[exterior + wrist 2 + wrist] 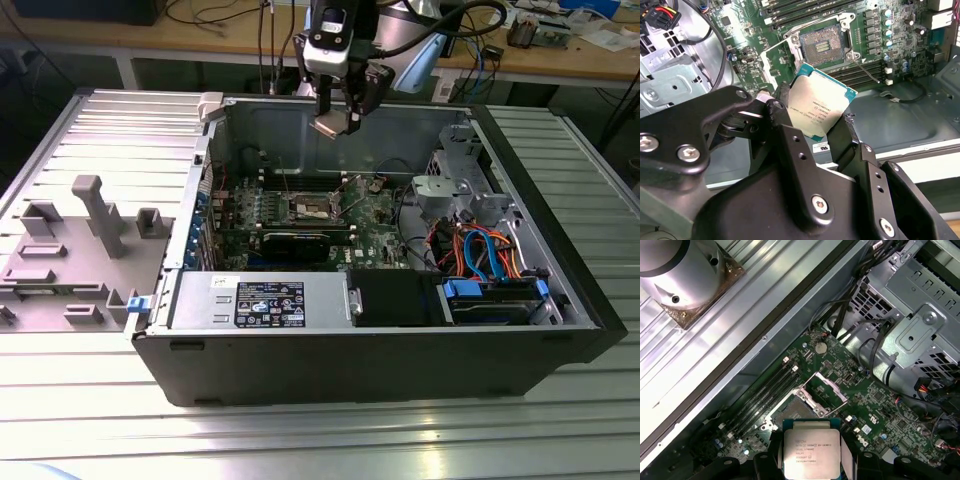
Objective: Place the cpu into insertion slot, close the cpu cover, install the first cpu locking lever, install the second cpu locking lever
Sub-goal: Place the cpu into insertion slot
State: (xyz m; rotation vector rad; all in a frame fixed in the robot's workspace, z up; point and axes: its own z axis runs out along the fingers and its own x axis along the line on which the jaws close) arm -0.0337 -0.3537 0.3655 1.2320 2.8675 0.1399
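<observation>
Claw: clamped on the flat silver-grey square cpu.
Care: to be squared above the metal-rimmed square insertion slot and kept level.

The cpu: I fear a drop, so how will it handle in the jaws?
The cpu looks a stiff, thin plate, so it likely won't flex. Its smooth metal top and slim edges suggest it could slip between the jaws. Small and thin, probably light.
</observation>
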